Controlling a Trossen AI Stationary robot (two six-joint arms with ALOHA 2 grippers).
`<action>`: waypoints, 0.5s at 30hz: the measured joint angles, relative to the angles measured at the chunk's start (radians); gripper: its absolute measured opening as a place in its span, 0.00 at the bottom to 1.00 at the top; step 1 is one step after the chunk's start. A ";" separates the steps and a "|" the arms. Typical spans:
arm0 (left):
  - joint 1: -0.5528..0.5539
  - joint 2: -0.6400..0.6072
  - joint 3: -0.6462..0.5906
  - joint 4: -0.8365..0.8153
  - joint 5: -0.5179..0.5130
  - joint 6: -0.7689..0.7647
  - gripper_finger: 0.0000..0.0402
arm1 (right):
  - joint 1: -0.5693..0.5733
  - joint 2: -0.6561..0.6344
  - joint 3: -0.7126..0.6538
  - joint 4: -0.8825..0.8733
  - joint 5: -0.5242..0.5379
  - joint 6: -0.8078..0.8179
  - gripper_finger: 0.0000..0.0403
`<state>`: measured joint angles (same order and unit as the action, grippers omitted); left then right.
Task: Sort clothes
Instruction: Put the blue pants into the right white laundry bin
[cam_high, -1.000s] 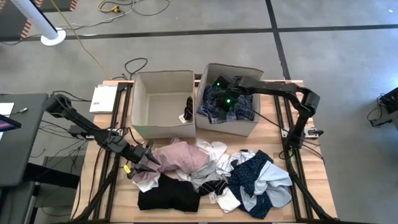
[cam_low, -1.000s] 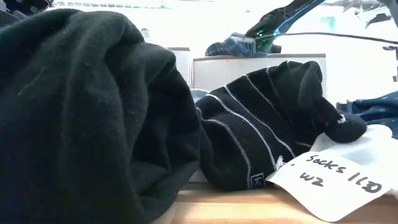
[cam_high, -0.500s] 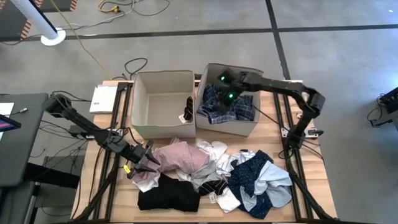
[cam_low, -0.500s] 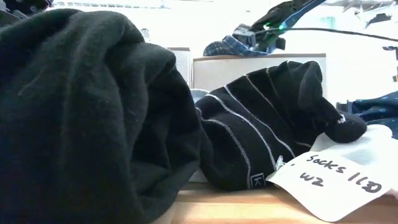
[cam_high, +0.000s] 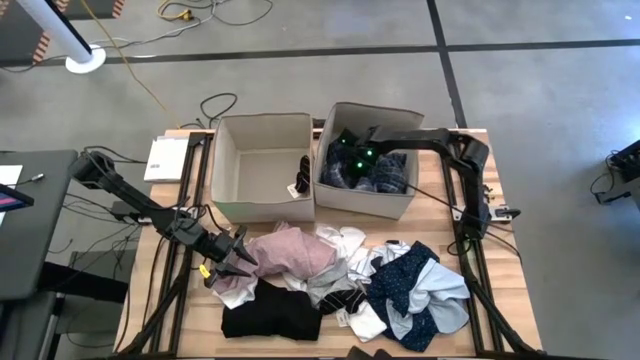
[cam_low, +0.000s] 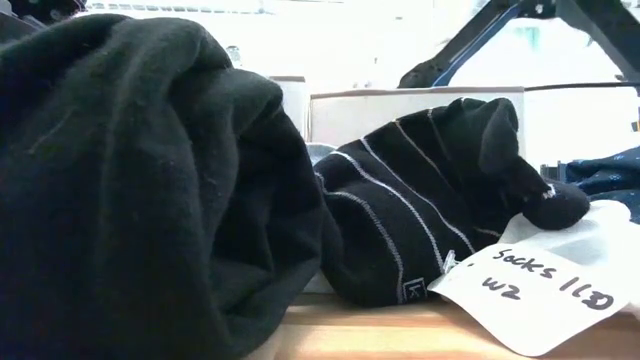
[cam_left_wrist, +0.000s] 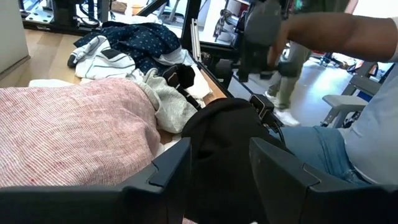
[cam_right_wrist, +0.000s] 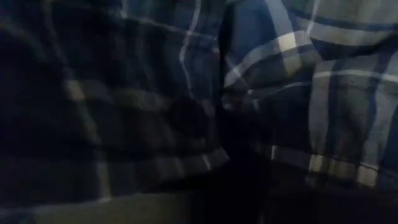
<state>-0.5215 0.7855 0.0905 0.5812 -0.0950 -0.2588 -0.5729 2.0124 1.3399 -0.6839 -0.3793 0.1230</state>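
Blue plaid garment (cam_high: 385, 176) with white lines under my fingers; pink garment (cam_high: 292, 250), navy dotted garment (cam_high: 405, 280), beige boxes (cam_high: 262, 130).

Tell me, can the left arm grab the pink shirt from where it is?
Probably yes. The left gripper sits right at the edge of the pink garment, with its fingers apart and nothing between them. The pink cloth lies on top of the pile, so little seems to block it.
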 joint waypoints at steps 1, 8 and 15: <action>0.000 0.000 0.000 0.000 0.000 0.000 0.39 | 0.001 0.011 0.002 -0.005 0.016 -0.001 0.17; 0.000 0.000 0.000 0.001 0.000 0.008 0.39 | 0.034 0.040 0.007 -0.036 0.145 0.001 0.16; 0.000 0.000 0.001 0.021 0.000 -0.013 0.39 | 0.058 -0.104 -0.007 -0.105 0.255 0.026 0.16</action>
<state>-0.5213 0.7853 0.0916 0.6022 -0.0951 -0.2717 -0.5149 1.9086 1.3333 -0.7889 -0.1246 0.1491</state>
